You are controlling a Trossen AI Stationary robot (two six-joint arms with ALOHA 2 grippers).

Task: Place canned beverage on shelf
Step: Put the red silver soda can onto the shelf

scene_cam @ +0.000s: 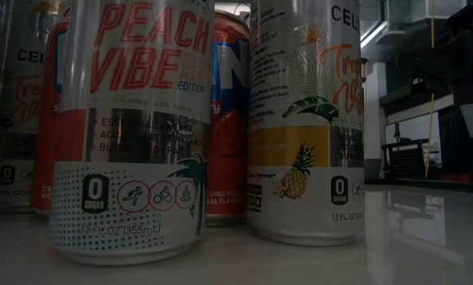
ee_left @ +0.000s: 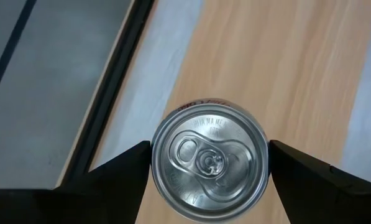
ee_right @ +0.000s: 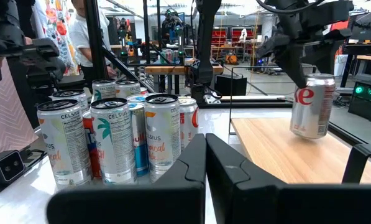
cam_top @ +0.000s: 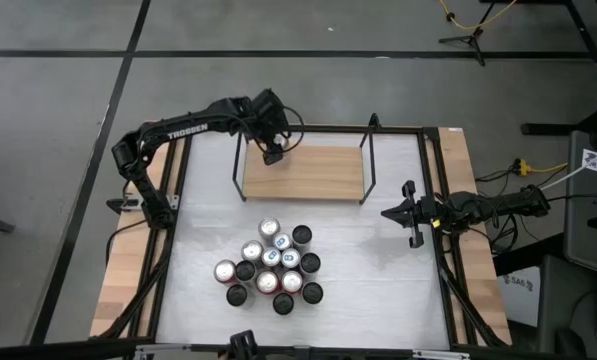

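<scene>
My left hand (cam_top: 272,150) clasps the silver can (ee_right: 311,105) from above, one finger (ee_left: 117,168) on each side of its rim. The can stands upright, its long axis vertical, over the far-left corner of the shelf (cam_top: 318,175); I can't tell whether its base has landed. From here, I judge a straight drop remains. My right hand (cam_top: 410,212) waits clenched and empty, well to the right.
</scene>
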